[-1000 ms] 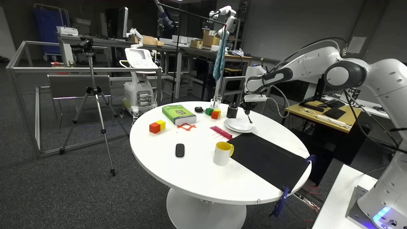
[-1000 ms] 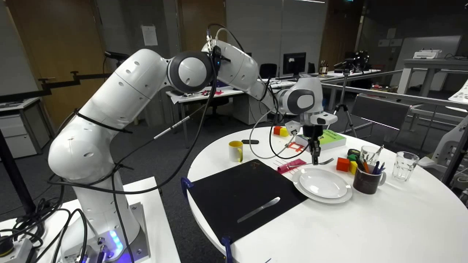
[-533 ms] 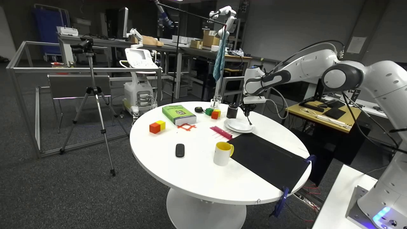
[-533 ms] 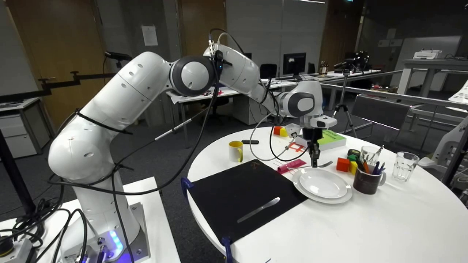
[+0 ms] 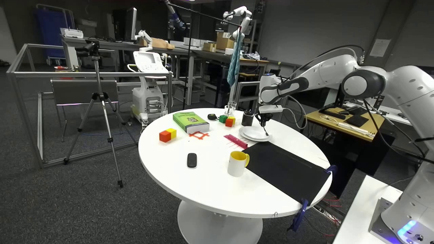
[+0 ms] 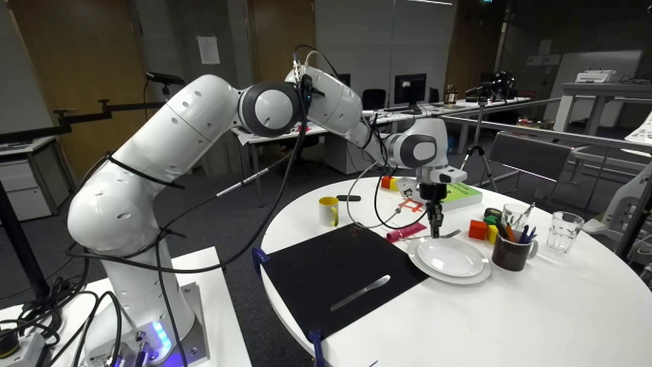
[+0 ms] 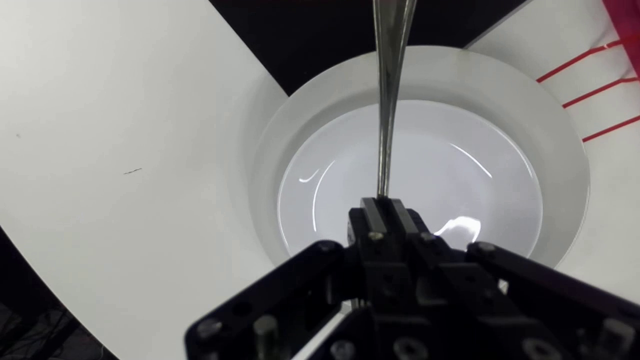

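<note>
My gripper (image 7: 384, 204) is shut on a silver fork (image 7: 387, 115), whose handle runs away from the fingertips toward the top of the wrist view. In an exterior view the fork's tined end (image 6: 451, 234) points out to one side of the gripper (image 6: 435, 233), which hangs pointing down. Beneath lie two stacked white plates: a small plate (image 7: 450, 165) on a larger plate (image 7: 565, 165). The fork is held above the plates' edge; whether it touches them I cannot tell. A pink roll (image 6: 406, 232) lies beside the plates.
A black mat (image 6: 336, 270) bears a knife (image 6: 360, 293). Close to the plates stand a dark mug with pens (image 6: 511, 255), a red cube (image 6: 478, 229) and glasses (image 6: 564, 232). Farther off are a yellow-white mug (image 5: 236, 164), a green book (image 5: 191, 122) and a black handset (image 5: 192, 160).
With the fork still gripped, the gripper has come down somewhat and shifted slightly left in both exterior views. Plates and the other table objects have stayed put.
</note>
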